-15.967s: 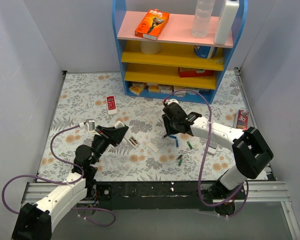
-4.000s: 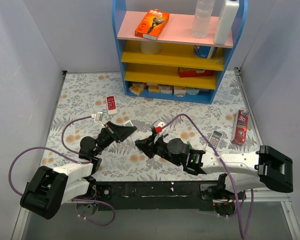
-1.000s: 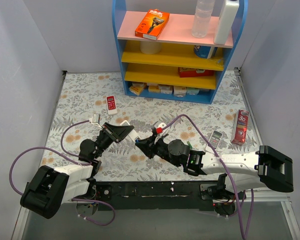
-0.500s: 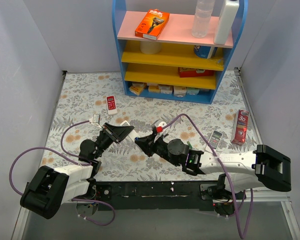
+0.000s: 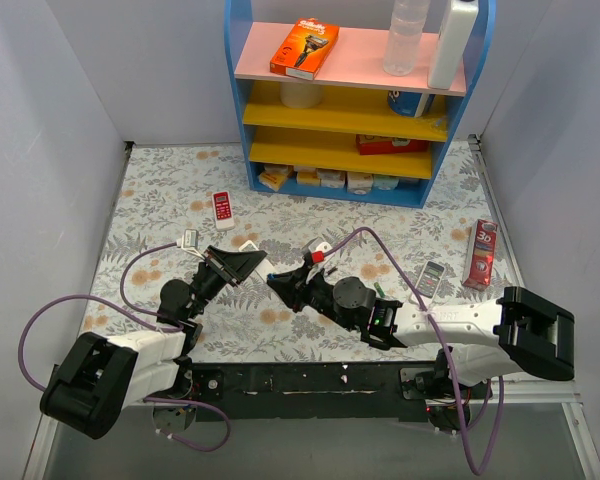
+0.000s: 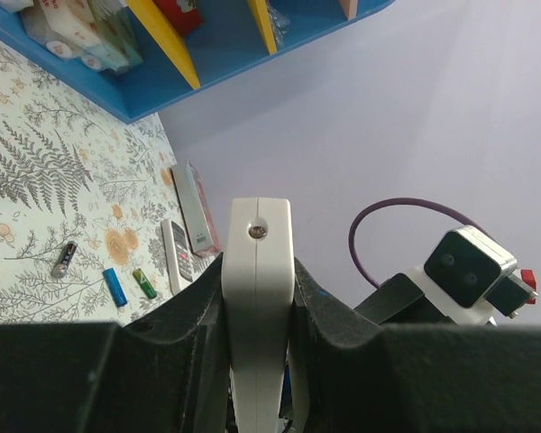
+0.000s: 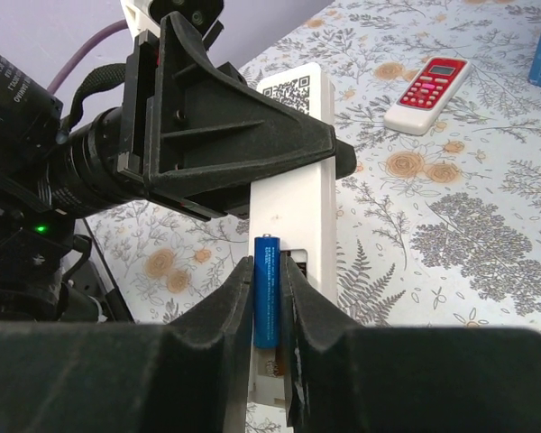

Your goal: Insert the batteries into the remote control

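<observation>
Left gripper (image 5: pixel 252 262) clamped stiff remote control (image 7: pixel 293 180) edgewise; right gripper (image 5: pixel 275 284), at its 4 o'clock, pinched light, likely slippery battery (image 7: pixel 267 298) mid-length.

A robot test booth dressed as a home corner is indicated: a floral-clothed table (image 5: pixel 160 190) is boxed in by plain pale walls (image 5: pixel 40 150) beside and behind a blue shelf (image 5: pixel 236 110) stocked with household packages (image 5: pixel 304 48), a dark mounting plate (image 5: pixel 300 378) being fixed well before it.

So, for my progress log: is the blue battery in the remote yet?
Not seated: the blue battery sits pinched in the right gripper, over the remote control's open compartment; contact cannot be told.
</observation>
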